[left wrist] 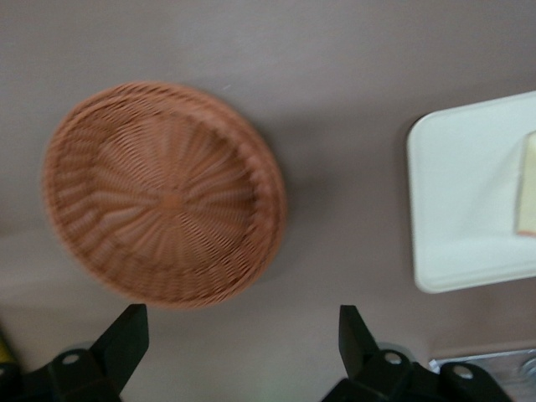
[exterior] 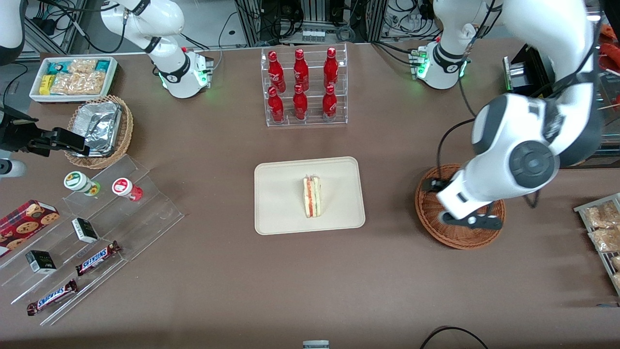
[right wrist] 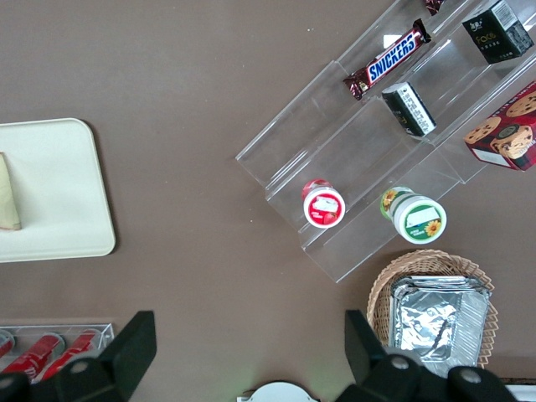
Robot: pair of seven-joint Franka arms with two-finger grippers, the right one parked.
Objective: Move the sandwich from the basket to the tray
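The sandwich, a pale bread wedge with red, green and white layers, lies on the cream tray at the table's middle. Its edge and the tray also show in the left wrist view. The reddish-brown wicker basket stands toward the working arm's end of the table and holds nothing. My gripper hangs above the table beside the basket, open, with nothing between its fingers. In the front view the arm covers part of the basket.
A clear rack of red bottles stands farther from the front camera than the tray. Toward the parked arm's end are a tan basket with foil, a white snack bin and clear stepped shelves. Snack packets lie near the working arm's table edge.
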